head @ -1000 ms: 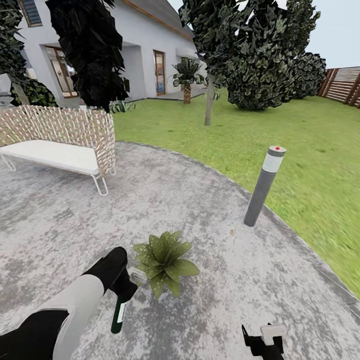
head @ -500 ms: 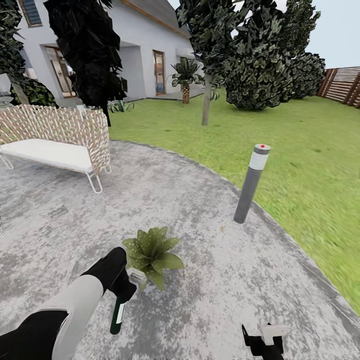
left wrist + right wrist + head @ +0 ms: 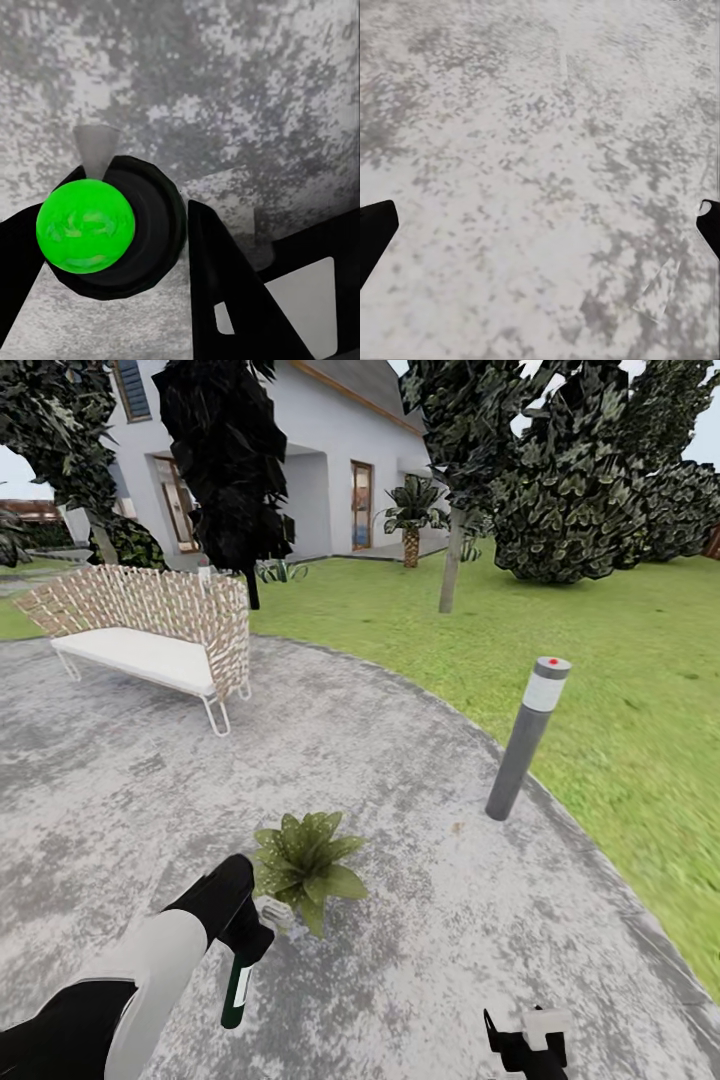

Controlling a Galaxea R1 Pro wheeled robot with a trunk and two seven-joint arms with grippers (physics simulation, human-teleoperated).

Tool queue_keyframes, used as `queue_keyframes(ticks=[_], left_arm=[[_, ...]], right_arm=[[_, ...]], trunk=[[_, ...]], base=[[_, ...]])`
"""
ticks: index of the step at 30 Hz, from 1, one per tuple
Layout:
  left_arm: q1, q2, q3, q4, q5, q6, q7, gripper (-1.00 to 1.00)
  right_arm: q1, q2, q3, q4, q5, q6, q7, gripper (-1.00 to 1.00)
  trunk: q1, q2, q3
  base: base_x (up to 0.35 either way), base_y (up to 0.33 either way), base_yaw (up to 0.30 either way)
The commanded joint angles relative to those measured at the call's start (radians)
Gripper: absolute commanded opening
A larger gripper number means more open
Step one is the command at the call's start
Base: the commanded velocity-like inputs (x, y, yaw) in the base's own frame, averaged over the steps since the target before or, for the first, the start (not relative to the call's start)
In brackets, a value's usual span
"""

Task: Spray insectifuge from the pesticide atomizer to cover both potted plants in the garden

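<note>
In the head view, the pesticide atomizer is seen hanging bottle-down from the left end effector, which is closed around its upper part. The pale head of the sprayer is turned toward a potted plant that stands just beside it on the paving. The bottle appears to be held this way so that the nozzle faces the leaves at their own height, which suits the spraying step. Only one of the two plants is in sight here. The right end effector is seen low at the edge of the picture, well apart from the plant, and seems to be kept out of the way. Farther off, a wicker bench stands on the paving, a bollard light stands at its rim, and lawn lies beyond.

In the left wrist view, the atomizer is looked at end-on: a bright green round part sits within a dark ring, and black fingers are pressed against both sides, with paving behind.

In the right wrist view, speckled paving is looked down on, and dark fingertips show at opposite edges, so the fingers are spread wide with nothing between them.
</note>
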Motion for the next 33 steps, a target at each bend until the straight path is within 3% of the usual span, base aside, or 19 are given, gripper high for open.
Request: queue_keyframes(ticks=[1, 21, 33], left_arm=[[0.000, 0.000, 0.000, -0.002, -0.011, 0.004, -0.009, -1.00], [0.023, 0.006, 0.006, 0.001, -0.008, -0.005, -0.008, -1.00], [0.024, -0.003, 0.010, -0.004, -0.001, -0.006, -0.008, -1.00]], right_arm=[[-0.001, 0.000, -0.009, 0.001, 0.009, -0.003, 0.001, 1.00], [-0.001, -0.001, -0.009, 0.001, 0.009, -0.003, 0.000, 1.00], [-0.001, -0.001, -0.009, 0.001, 0.009, -0.003, 0.001, 1.00]], trunk=[[0.000, 0.000, -0.001], [0.000, 0.000, -0.001], [0.000, 0.000, -0.001]], base=[[-0.041, -0.129, 0.039], [0.002, -0.006, 0.002], [0.213, -0.155, 0.000]])
